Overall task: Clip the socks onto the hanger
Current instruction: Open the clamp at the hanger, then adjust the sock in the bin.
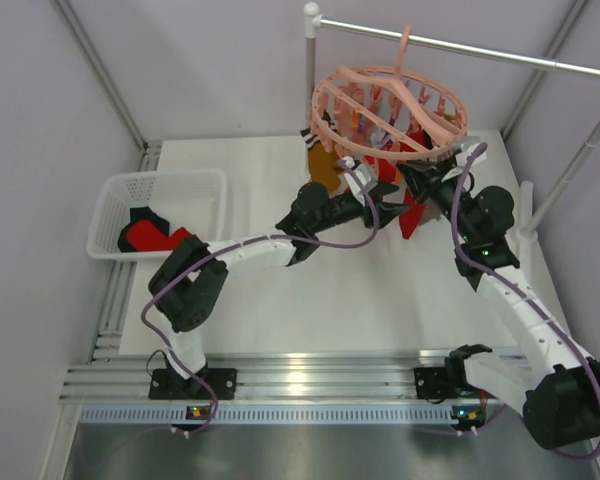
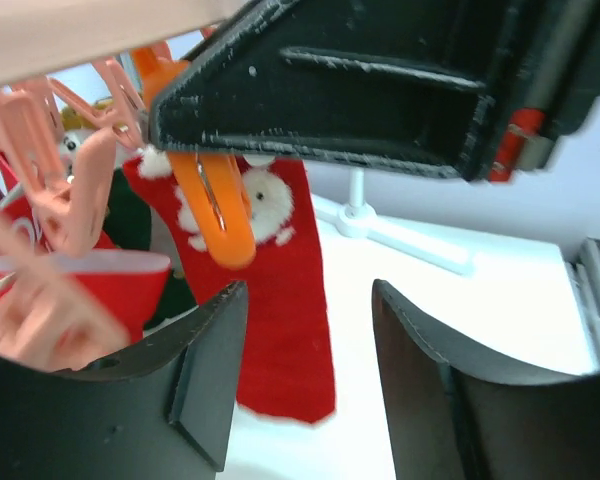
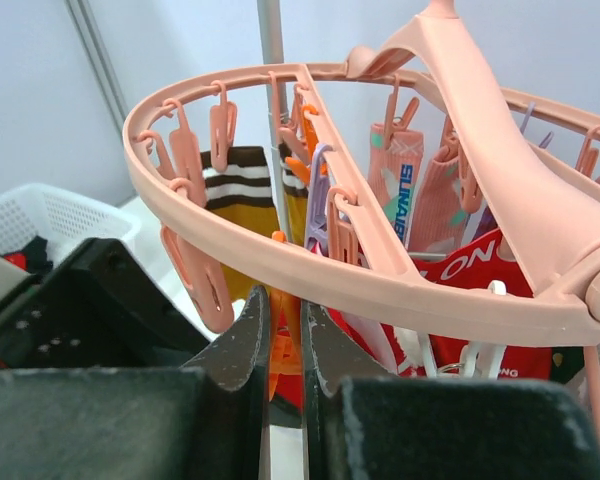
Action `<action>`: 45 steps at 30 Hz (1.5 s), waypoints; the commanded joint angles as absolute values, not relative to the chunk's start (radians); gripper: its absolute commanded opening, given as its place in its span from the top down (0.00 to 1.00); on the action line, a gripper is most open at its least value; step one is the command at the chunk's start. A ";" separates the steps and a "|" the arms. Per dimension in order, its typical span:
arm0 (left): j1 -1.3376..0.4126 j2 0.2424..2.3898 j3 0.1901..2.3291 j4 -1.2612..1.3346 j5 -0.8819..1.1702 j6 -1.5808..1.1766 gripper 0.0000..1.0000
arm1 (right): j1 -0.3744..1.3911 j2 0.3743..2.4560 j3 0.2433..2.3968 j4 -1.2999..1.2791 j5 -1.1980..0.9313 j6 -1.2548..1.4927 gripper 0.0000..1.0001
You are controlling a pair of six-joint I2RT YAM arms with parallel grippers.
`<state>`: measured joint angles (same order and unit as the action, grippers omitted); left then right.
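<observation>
The salmon-pink hanger point(image 1: 390, 105) hangs by its hook from a rod, with several socks clipped under it. My right gripper point(image 1: 420, 180) reaches up under the ring point(image 3: 310, 268), its jaws shut on an orange clip point(image 3: 285, 320). In the left wrist view that orange clip point(image 2: 215, 215) hangs empty in front of a red sock with a Santa pattern point(image 2: 285, 330). My left gripper point(image 1: 377, 198) is open and empty just in front of this sock point(image 1: 412, 215), which shows between the open jaws point(image 2: 305, 335). More red socks point(image 1: 152, 238) and a black one lie in the basket.
A white mesh basket point(image 1: 205, 180) stands at the left of the table. The hanger also holds a striped brown and yellow sock point(image 3: 242, 190), a pink sock point(image 3: 395, 185) and a red lettered one point(image 3: 480, 270). A white stand post point(image 1: 311, 60) holds the rod.
</observation>
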<state>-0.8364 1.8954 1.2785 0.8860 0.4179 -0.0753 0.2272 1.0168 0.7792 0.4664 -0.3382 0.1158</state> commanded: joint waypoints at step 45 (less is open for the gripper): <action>0.267 1.976 1.606 -0.825 0.347 0.899 0.37 | 0.229 1.072 0.913 0.290 -0.311 0.195 1.00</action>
